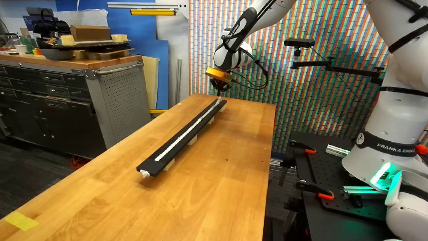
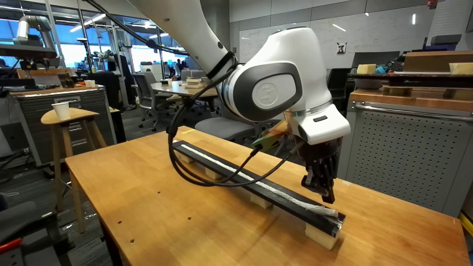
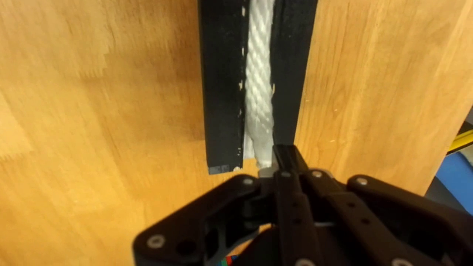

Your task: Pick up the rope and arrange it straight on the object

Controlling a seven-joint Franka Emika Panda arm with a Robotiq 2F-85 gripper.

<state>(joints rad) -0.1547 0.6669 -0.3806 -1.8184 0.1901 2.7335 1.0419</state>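
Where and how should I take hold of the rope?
Grip the rope by its end nearest the fingers, likely from above: that end looks raised, while farther along it lies between the sides of the bar. The fingers are shut, so open them first to straddle it.

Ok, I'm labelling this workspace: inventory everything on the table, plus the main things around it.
rope: 1, white, along the black bar
black bar: 1, black, on the blocks
blocks: 4 visible, pale, under the black bar
table: 1, brown wood, beneath the blocks
tape: 1 piece, yellow, on the table
stool: 1, tan, near the table
cups: several, white, one on the stool
cabinets: at least 2, grey-black, around the table
box: 1, brown, above a cabinet
arm: 1, white, over the table
gripper: 1, black, shut, near one rope end
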